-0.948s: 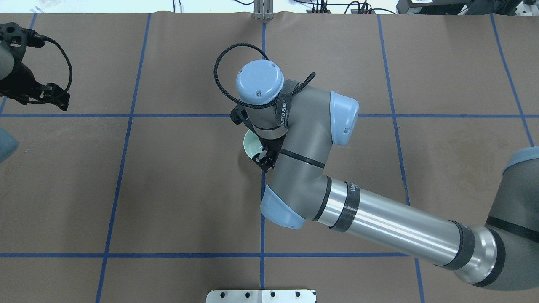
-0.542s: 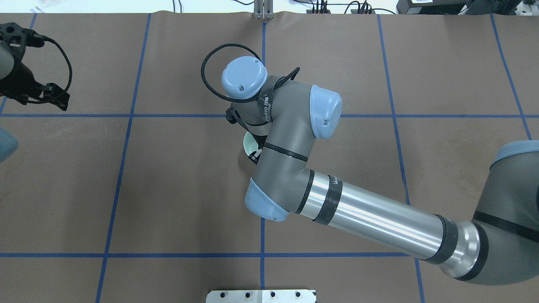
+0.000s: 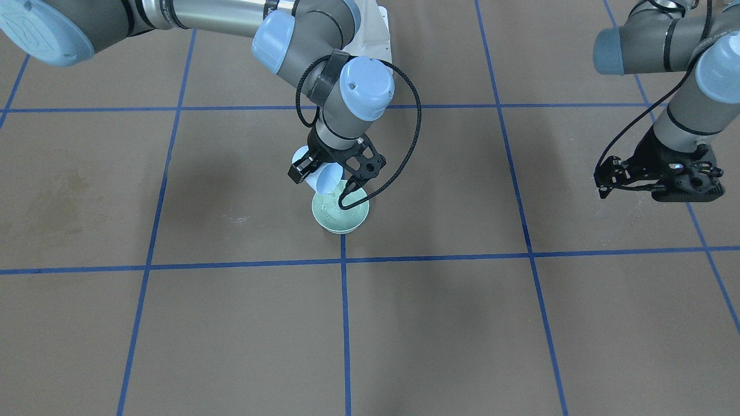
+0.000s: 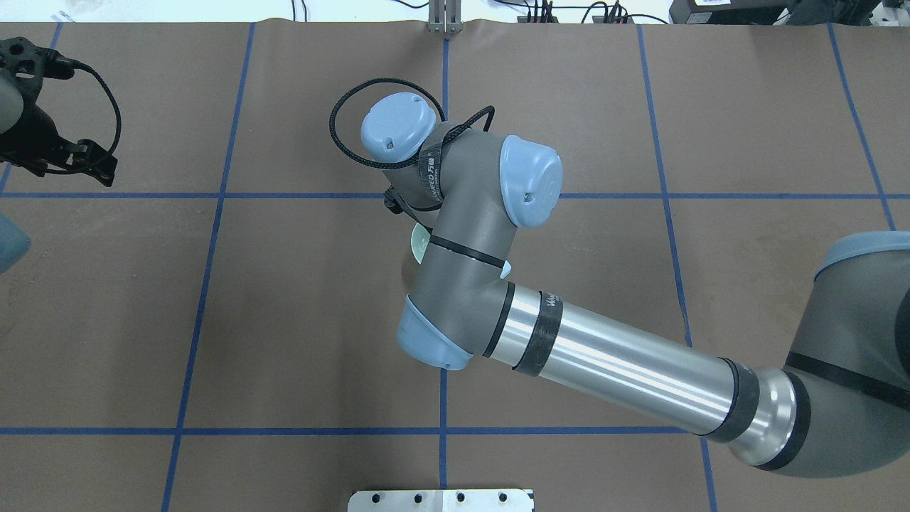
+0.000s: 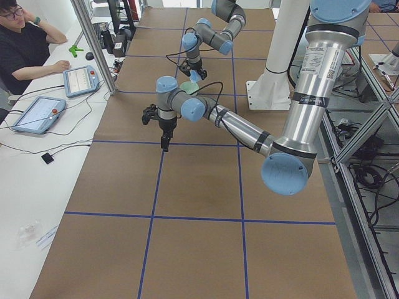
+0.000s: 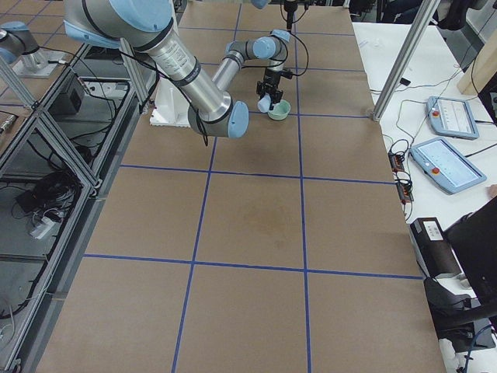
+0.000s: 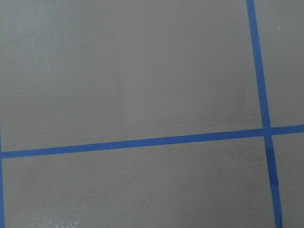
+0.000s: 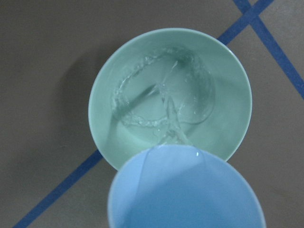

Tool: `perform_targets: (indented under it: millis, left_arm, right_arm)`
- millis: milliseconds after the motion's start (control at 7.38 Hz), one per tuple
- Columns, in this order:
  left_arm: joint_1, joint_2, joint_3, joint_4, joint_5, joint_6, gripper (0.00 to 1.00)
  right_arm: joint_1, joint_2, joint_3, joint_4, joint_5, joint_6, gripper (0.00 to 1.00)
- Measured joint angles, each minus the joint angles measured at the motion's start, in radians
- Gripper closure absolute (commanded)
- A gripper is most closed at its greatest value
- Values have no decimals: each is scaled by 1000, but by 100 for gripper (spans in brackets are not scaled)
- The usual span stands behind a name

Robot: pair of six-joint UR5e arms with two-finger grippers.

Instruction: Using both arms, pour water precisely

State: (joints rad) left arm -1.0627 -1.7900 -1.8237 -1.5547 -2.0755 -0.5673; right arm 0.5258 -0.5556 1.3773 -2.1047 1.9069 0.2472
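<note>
My right gripper point(image 3: 309, 170) is shut on a light blue cup point(image 3: 325, 178) and holds it tilted over a mint green bowl point(image 3: 341, 216) on the table's centre line. In the right wrist view the cup's rim point(image 8: 185, 190) hangs over the bowl's near wall point(image 8: 109, 109). Water point(image 8: 164, 102) runs from the cup's lip and glints in a rippling pool in the bowl. In the overhead view my right arm point(image 4: 462, 235) hides most of the bowl point(image 4: 419, 245). My left gripper point(image 3: 602, 180) hangs far to the side above bare table, empty, fingers wide apart.
Brown paper with blue tape grid lines point(image 4: 213, 284) covers the table. A white metal base plate point(image 4: 441, 500) sits at the near edge. An operator point(image 5: 25, 43) sits at a side bench with tablets point(image 5: 78, 80). The left wrist view shows only paper and tape point(image 7: 142, 142).
My right wrist and forearm have swung left in the overhead view and turned, covering more of the bowl. The left arm has not moved.
</note>
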Motion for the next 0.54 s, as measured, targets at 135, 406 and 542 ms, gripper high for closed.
perform_targets:
  millis: [135,406,542]
  left_arm:
    - [0,0,0,0,0,-1,0]
    - [0,0,1,0,0,0,0]
    - [0,0,2,0,0,0,0]
  right_arm:
    - [-1,11,-16,-17,-1,-10,100]
    - [-1,24,-28,-28,-4,-23,100]
    - [1,25,-24,-25,-4,-25,100]
